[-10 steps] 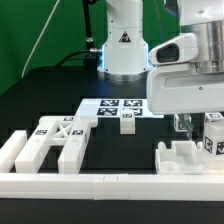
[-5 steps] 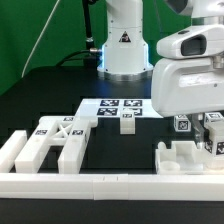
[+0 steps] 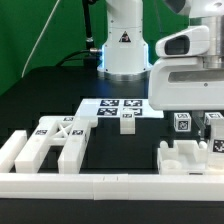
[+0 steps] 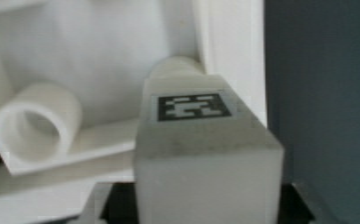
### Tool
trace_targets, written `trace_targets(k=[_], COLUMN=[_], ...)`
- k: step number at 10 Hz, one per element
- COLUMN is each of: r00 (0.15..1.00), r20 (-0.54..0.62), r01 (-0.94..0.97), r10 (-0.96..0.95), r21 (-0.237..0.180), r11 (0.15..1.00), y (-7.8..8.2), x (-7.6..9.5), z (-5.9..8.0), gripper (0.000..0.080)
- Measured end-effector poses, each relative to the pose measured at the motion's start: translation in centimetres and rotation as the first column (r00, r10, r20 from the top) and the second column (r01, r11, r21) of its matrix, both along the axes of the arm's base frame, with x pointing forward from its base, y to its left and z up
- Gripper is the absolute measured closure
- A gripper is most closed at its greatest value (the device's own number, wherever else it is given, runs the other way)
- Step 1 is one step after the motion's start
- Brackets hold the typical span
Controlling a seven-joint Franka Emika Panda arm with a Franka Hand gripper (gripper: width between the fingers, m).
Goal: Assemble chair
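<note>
The chair is in loose white pieces. A cluster of slabs and bars point(image 3: 48, 145) lies at the exterior view's left, and a small block point(image 3: 127, 122) sits in the middle. At the right my gripper point(image 3: 192, 124) hangs over a pegged seat piece point(image 3: 185, 157). In the wrist view a chunky white block point(image 4: 198, 150) with a tag on its top face fills the space between the jaws. My gripper point(image 4: 203, 208) is shut on it, the dark fingers point(image 4: 116, 203) lying against its sides. The same tagged block point(image 3: 183, 124) shows under the hand. Another tagged piece point(image 3: 215, 124) stands just left of it.
The marker board point(image 3: 115, 106) lies flat behind the small block. A long white rail point(image 3: 100, 184) runs along the front edge. The robot base point(image 3: 124, 45) stands at the back centre. A rounded white part point(image 4: 44, 118) sits close beside the held block.
The hand has settled squarely over the right-hand pieces, and the jaws have closed in from wide open onto the tagged block. The pieces at the left have not moved.
</note>
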State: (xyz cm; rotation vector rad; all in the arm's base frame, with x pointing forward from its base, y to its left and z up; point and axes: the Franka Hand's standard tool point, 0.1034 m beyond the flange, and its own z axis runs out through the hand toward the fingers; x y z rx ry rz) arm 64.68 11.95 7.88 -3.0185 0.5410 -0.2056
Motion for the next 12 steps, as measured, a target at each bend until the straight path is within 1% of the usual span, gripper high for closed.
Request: trace_targets(k=[1,3,4,5,6,7,8,9,10,11,12], r00=[0.996,0.940,0.889,0.780,0.742,0.756,0.806,0.878,0.947,0.982,0.996], r20=[-0.004,-0.028,-0.045,-0.080,-0.094,-0.090,-0.080,-0.066,-0.059,-0.082,-0.084], r01=[0.090,0.341,0.457,0.625,0.671,0.654,0.592,0.478,0.318,0.172,0.042], r10=[-0.090,-0.340,-0.455,-0.620,-0.664,-0.648,-0.586,-0.475,-0.316,-0.170,-0.042], r21=[0.008,0.042,0.064,0.097,0.108,0.107,0.095,0.065,0.044,0.023,0.007], r11=[0.996,0.939,0.887,0.774,0.734,0.749,0.801,0.876,0.947,0.985,0.999], y=[-0.1,-0.4,-0.5,-0.7,-0.8,-0.8,-0.6,0.0,0.1,0.3,0.8], x=[0.0,-0.1,-0.1,-0.1,-0.1,-0.1,-0.2,-0.2,-0.1,-0.4,-0.7], z=[0.0,-0.1,-0.2,-0.2,-0.3,-0.3,-0.2,0.0,0.2,0.3,0.2], gripper=[0.0511,0.0511,0.0511,0.0511,0.0511,0.0510,0.0510,0.0302,0.0302,0.0181,0.0159])
